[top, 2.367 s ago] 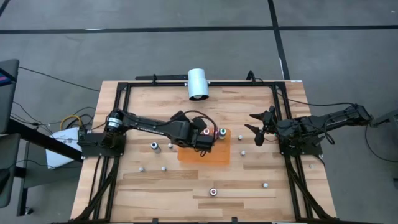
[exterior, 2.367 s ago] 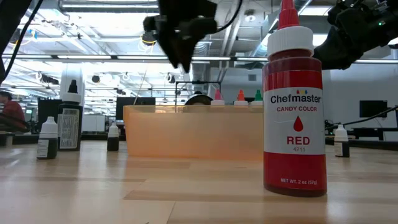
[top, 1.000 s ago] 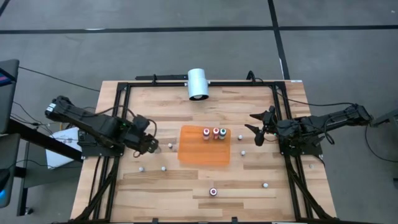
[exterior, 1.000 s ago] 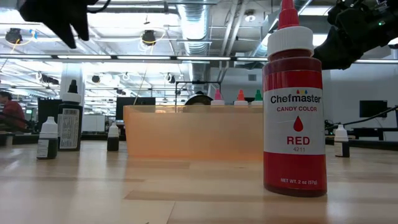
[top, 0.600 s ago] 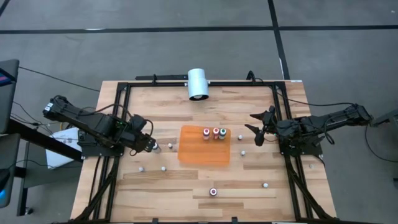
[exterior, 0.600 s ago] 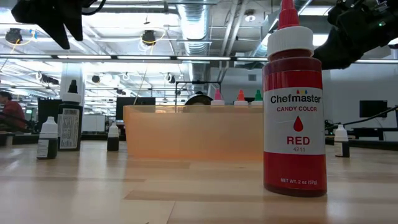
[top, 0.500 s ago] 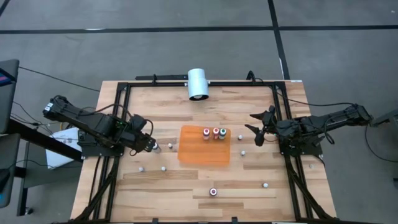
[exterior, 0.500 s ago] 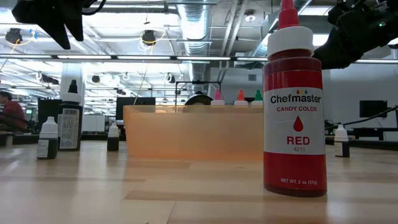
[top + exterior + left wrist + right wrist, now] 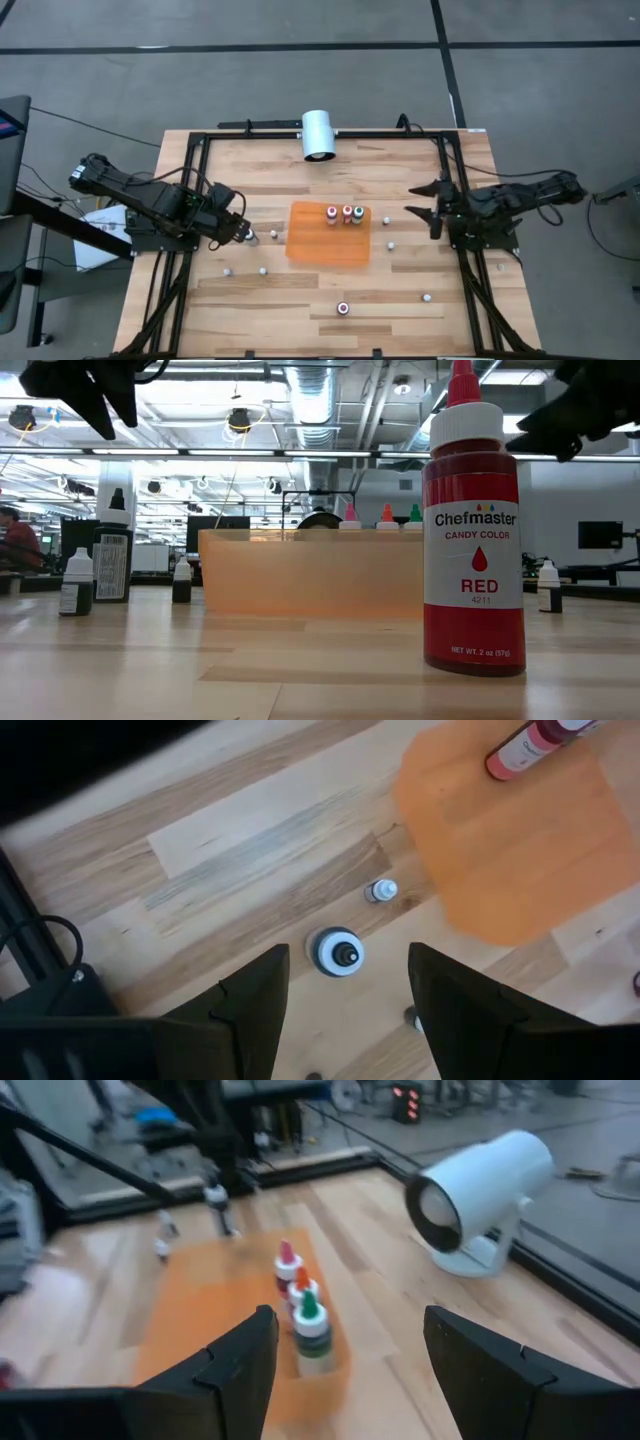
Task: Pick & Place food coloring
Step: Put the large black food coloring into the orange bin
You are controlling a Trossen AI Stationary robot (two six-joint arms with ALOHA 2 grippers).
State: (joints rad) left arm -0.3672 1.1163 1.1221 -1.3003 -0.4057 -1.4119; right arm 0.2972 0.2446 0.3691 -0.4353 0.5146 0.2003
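Observation:
Three food coloring bottles with pink, orange and green tops stand upright on the orange mat, along its far edge. My left gripper hangs open at the table's left side. It points down over a black-capped bottle, which stands on the wood with a smaller bottle beside it. My right gripper is open in the air to the right of the mat, facing the three bottles. A red bottle stands near the table's front edge.
A white cylinder lies at the far edge. Loose small bottles stand on the wood around the mat. A black frame runs around the table.
My right gripper has drawn back a little toward the table's right edge and swung round, staying open. The bottles and the mat have kept still.

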